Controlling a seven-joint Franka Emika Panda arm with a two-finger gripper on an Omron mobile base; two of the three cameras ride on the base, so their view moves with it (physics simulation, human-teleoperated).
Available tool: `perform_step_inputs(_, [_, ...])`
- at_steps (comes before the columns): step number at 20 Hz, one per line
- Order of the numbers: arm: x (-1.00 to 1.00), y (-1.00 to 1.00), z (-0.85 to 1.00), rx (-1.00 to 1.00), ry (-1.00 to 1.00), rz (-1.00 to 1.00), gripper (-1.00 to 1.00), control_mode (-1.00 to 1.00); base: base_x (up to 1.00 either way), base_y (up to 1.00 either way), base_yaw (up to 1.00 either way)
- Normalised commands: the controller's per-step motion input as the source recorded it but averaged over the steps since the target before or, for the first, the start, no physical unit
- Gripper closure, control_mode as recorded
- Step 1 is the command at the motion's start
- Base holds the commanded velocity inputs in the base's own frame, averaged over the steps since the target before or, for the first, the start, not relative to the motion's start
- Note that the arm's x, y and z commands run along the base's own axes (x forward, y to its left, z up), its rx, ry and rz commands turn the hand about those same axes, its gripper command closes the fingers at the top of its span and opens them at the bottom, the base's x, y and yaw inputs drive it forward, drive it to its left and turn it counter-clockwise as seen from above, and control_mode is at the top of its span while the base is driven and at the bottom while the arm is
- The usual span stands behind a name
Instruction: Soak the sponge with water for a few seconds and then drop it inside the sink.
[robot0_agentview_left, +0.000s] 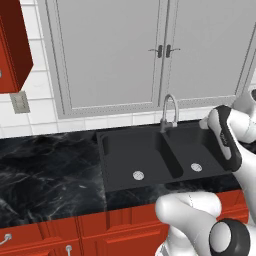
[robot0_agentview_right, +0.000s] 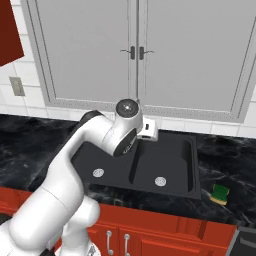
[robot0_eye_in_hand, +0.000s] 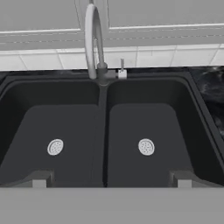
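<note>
The sponge (robot0_agentview_right: 220, 194), yellow with a green top, lies on the black marbled countertop just right of the sink (robot0_agentview_right: 172, 157). The sink (robot0_agentview_left: 127, 150) is a black double basin with a silver drain (robot0_eye_in_hand: 55, 147) in each half and a curved faucet (robot0_eye_in_hand: 92, 39) at the back. My gripper (robot0_eye_in_hand: 111, 180) hangs above the sink's front edge, over the divider, and looks down into both basins (robot0_eye_in_hand: 57, 94). It is open, the fingertips (robot0_eye_in_hand: 39, 180) stand wide apart and nothing is between them. The sponge is well off to its right. The water is out of view.
Grey double doors (robot0_agentview_left: 160, 50) with dark handles rise behind the faucet (robot0_agentview_left: 170, 111). Countertop (robot0_agentview_left: 45, 170) stretches to the left of the sink. A red wall cabinet (robot0_agentview_left: 12, 45) and an outlet (robot0_agentview_left: 20, 101) are at the upper left. Red drawers (robot0_agentview_right: 165, 237) run below the counter.
</note>
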Motion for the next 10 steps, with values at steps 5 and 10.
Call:
perform_step_inputs(5, [0.07, -0.33, 0.00, 0.00, 0.00, 0.00, -1.00, -1.00, 0.00, 0.00, 0.00])
perform_step_inputs(10, [0.06, -0.39, 0.00, 0.01, 0.00, 0.00, -1.00, -1.00, 0.00, 0.00, 0.00])
